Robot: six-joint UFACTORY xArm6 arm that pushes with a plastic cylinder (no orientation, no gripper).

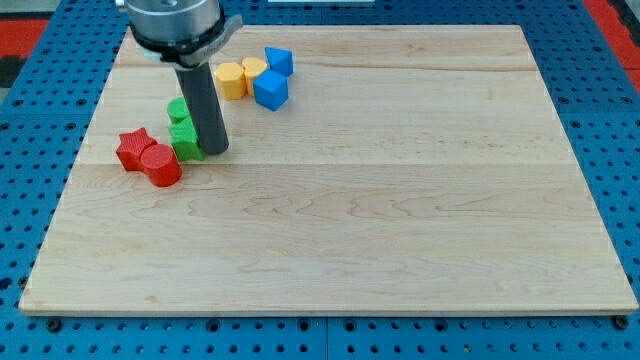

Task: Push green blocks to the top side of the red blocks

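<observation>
No readable text, label, brand, number or sign anywhere in view.

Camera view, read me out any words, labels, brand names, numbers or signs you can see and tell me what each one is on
None: no readable text in this view.
The wooden board, the red blocks, green blocks, yellow blocks and blue blocks all show plain faces.
The rod ending in my tip, beside the green blocks, carries no visible marking.
The blue perforated surface shows only holes.
</observation>
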